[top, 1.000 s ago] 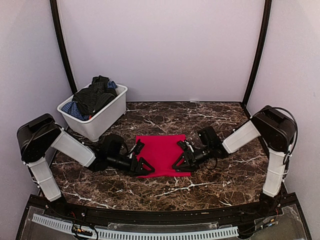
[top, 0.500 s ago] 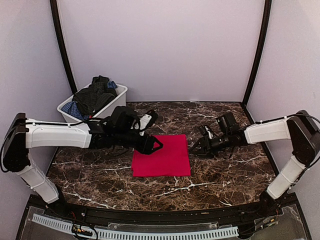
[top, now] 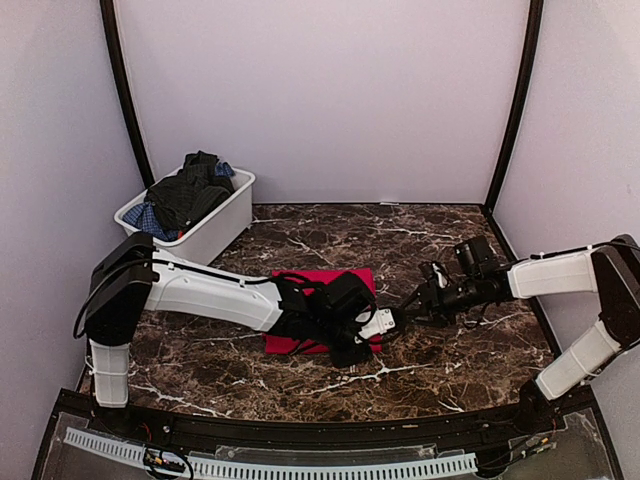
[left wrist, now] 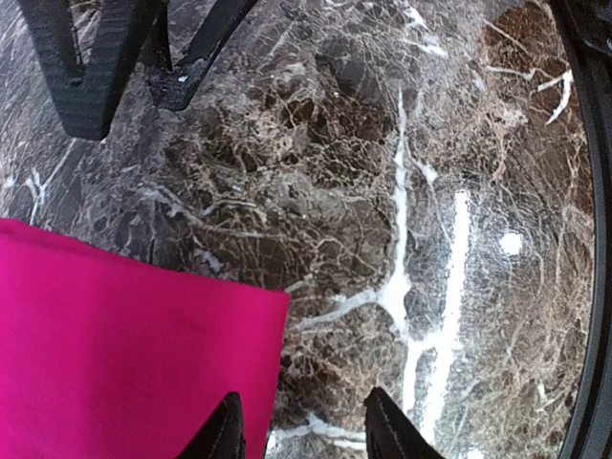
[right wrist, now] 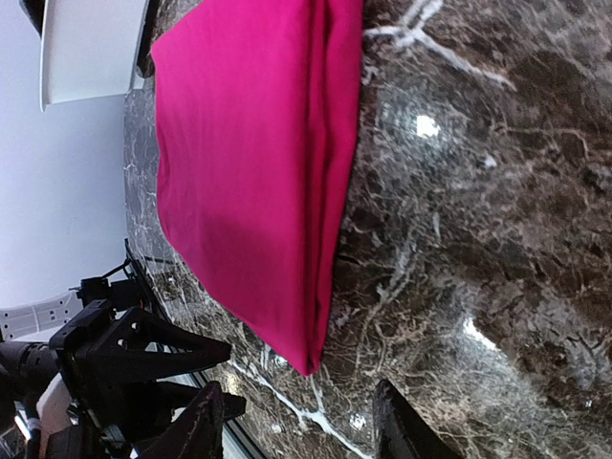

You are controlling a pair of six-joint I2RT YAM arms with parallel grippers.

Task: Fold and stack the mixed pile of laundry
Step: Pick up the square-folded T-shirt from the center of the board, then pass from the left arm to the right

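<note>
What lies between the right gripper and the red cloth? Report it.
Only bare marble tabletop separates the right gripper from the red cloth; the right wrist view shows it.

No writing, label or number is readable. The white slotted strip [top: 300, 466] along the near edge seems unmarked.

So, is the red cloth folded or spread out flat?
Folded. The red cloth lies on the table as a compact rectangle, and the right wrist view shows stacked layers along one edge.
</note>
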